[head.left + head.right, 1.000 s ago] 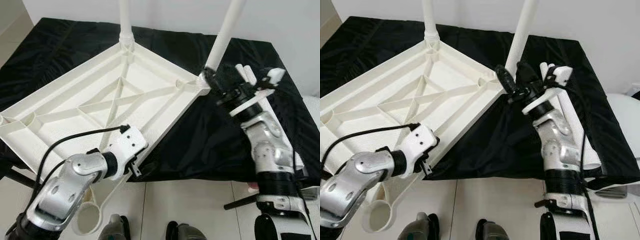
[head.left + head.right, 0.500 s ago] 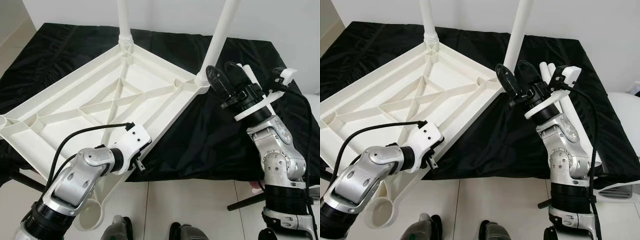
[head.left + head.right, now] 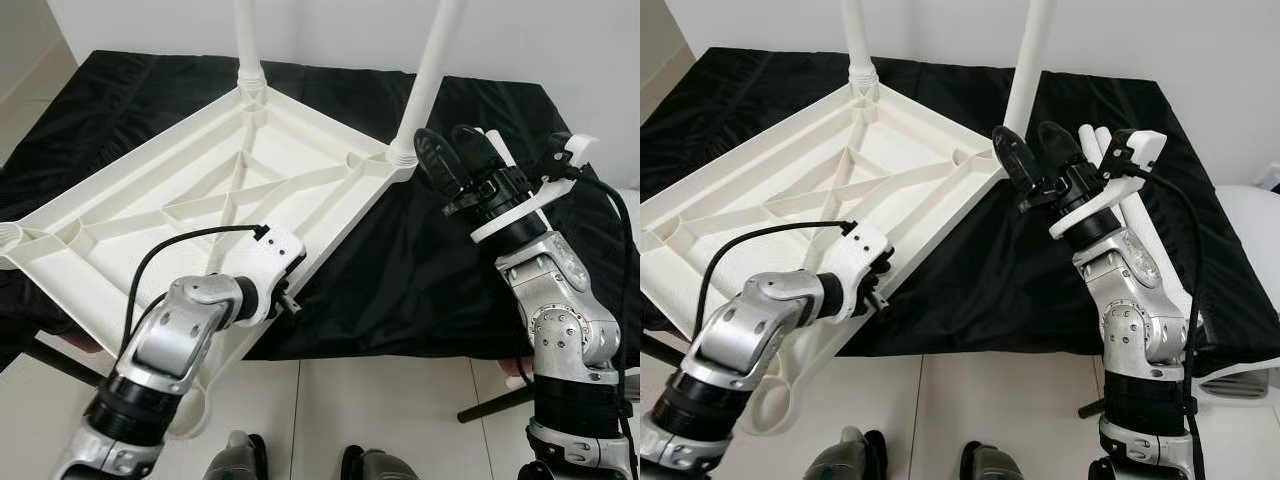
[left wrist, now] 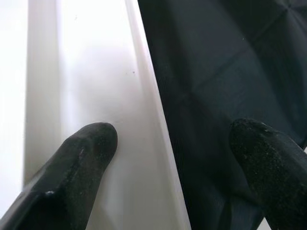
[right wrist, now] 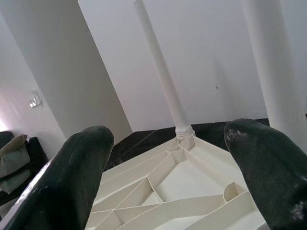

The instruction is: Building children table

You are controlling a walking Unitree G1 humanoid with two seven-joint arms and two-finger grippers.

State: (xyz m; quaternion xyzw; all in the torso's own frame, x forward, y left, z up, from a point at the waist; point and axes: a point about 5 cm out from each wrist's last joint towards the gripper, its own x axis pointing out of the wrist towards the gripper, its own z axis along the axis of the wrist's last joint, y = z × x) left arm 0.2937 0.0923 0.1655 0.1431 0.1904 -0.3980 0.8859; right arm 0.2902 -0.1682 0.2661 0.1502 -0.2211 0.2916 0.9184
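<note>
While our head camera looks down over the work surface, we record a white plastic tabletop (image 3: 200, 200) lying upside down on a black cloth (image 3: 420, 270), its ribbed underside facing up and one corner overhanging the near edge of the cloth above the tiled floor (image 3: 390, 420).

Two white legs stand upright in its corner sockets: a far leg (image 3: 246, 40) at the far corner and a near leg (image 3: 436, 70) at the right-hand corner. Two other loose white legs lie on the cloth behind our right arm, partly hidden by it.

Our left gripper (image 4: 168, 163) sits at the near rim of the tabletop. Its fingers (image 4: 81, 158) are spread apart, one resting over the white rim and the other over the black cloth, with the rim's edge running between them; they are not closed on anything.

Our right gripper (image 3: 450, 160) is raised just beside the base of the near leg, apart from it. Its two fingers (image 5: 72, 177) are spread wide and hold nothing; between them the right wrist view shows the ribbed underside and the far leg.

Our two feet (image 3: 300, 465) show on the floor at the lower edge.
</note>
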